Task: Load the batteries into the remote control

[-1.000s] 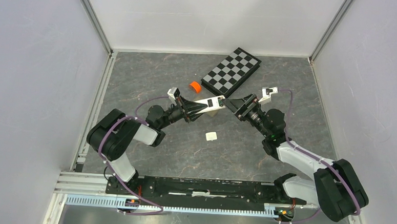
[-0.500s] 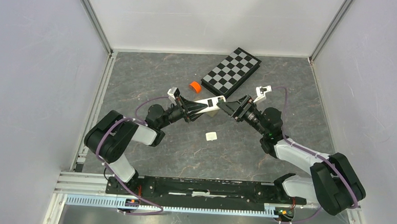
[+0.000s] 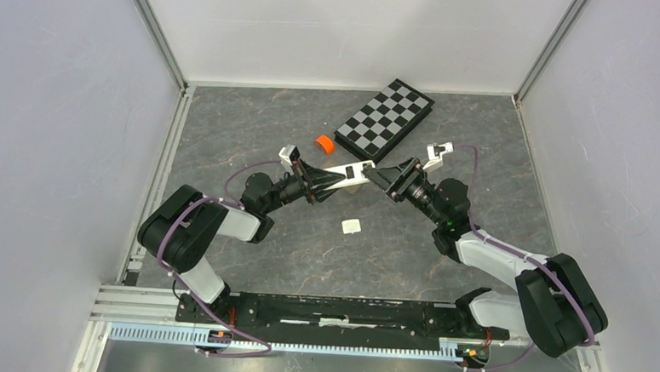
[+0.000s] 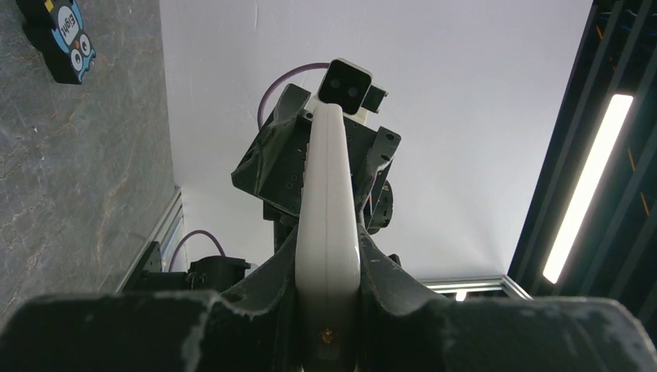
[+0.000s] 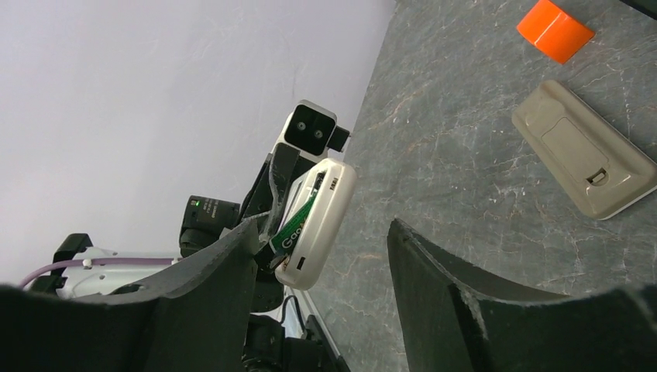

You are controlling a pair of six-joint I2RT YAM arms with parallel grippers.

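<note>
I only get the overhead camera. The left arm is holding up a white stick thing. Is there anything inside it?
Observer: Yes. The right wrist camera shows the white remote with its back open and a green-labelled battery lying in it.
Operator: Is the right arm carrying another one?
Observer: No. The right gripper has its jaws wide apart, with nothing between them.
Operator: And the beige bit I can just see under the white one?
Observer: That is a beige remote, lying back up on the table with its hatch in place.
</note>
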